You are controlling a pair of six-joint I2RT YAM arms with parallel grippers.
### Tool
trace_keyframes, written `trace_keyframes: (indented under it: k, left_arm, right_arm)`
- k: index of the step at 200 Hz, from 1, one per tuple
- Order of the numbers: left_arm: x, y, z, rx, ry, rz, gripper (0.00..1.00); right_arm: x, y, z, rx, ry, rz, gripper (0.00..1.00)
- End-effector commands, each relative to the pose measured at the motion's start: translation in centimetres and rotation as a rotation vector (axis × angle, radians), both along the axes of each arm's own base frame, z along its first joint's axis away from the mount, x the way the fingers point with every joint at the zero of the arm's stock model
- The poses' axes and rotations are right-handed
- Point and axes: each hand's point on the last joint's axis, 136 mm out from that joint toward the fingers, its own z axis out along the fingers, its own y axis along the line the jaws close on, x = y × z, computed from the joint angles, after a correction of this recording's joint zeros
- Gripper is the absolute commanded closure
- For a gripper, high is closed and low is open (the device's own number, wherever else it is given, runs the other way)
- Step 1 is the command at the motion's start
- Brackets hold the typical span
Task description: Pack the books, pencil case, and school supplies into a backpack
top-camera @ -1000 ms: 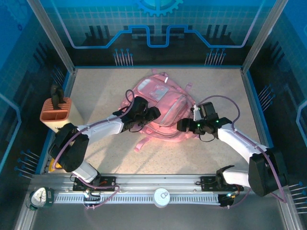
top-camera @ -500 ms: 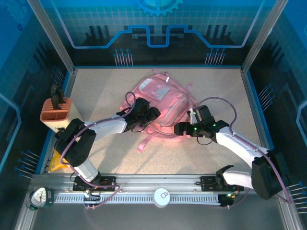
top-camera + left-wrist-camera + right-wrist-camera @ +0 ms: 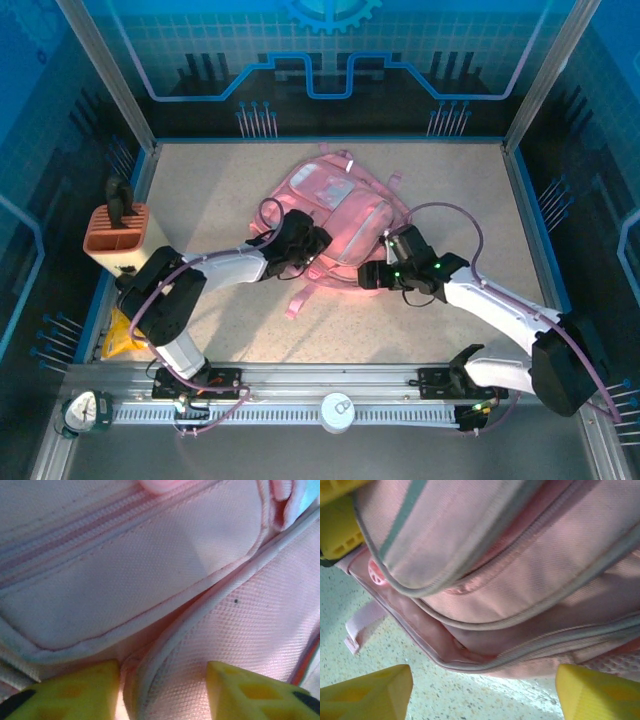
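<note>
The pink backpack [image 3: 335, 205] lies flat in the middle of the table. My left gripper [image 3: 303, 256] is pressed down on its near left part. In the left wrist view its yellow fingers [image 3: 75, 692] stand apart on either side of a piped fabric ridge of the backpack [image 3: 165, 645], so the left gripper [image 3: 162, 697] is open. My right gripper [image 3: 371, 274] is at the backpack's near edge, open wide [image 3: 484, 682] over the tabletop, with the backpack's bottom seam [image 3: 470, 655] just beyond its fingertips. The books and pencil case are out of view.
An orange slotted holder [image 3: 115, 232] with a dark tool in it stands at the left wall. Something bright yellow [image 3: 120, 335] lies at the left edge under my left arm. A loose pink strap [image 3: 298, 298] trails toward the front. The left gripper's yellow finger [image 3: 340, 527] shows in the right wrist view.
My right gripper has slid left along the backpack's near edge. My left gripper has lowered a little on the backpack. Both pairs of jaws have narrowed.
</note>
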Motion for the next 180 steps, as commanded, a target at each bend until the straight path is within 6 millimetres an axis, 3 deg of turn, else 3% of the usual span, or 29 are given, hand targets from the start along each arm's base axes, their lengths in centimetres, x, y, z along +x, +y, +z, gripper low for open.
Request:
trace_keyframes:
  k: [1,30,50,81,109,138,164,167,180]
  left_arm:
    - [0.2,-1.3,0.4,-0.010,-0.015,-0.022,0.64]
    - [0.2,-1.8,1.5,-0.034,-0.040,-0.039,0.86]
    - [0.1,-2.3,2.0,-0.036,-0.055,-0.058,0.94]
    - [0.0,-2.7,2.7,-0.042,-0.066,-0.069,0.99]
    - [-0.5,-2.9,3.2,-0.033,-0.080,-0.079,1.00]
    - [-0.8,-3.3,3.7,-0.041,-0.089,-0.090,1.00]
    - [-1.0,-4.0,3.9,-0.042,-0.097,-0.110,1.00]
    - [-1.1,-4.0,4.0,-0.042,-0.099,-0.111,1.00]
    - [-1.2,-4.1,4.1,-0.046,-0.101,-0.110,1.00]
  right_arm:
    - [0.2,0.6,0.7,-0.024,-0.017,-0.036,0.28]
    - [0.2,2.8,0.8,-0.007,-0.016,-0.034,0.36]
    - [0.6,4.2,0.5,-0.030,-0.016,-0.055,0.41]
    - [2.0,6.1,0.2,-0.005,-0.033,-0.105,0.52]
    - [3.2,7.5,0.4,0.048,-0.068,-0.160,0.52]
    - [4.2,6.7,-1.5,0.010,-0.062,-0.268,0.52]
    - [5.7,7.3,-1.5,0.029,-0.119,-0.295,0.52]
    - [6.3,7.7,-0.6,0.038,-0.138,-0.301,0.52]
    - [6.9,6.9,-0.9,-0.014,-0.146,-0.341,0.53]
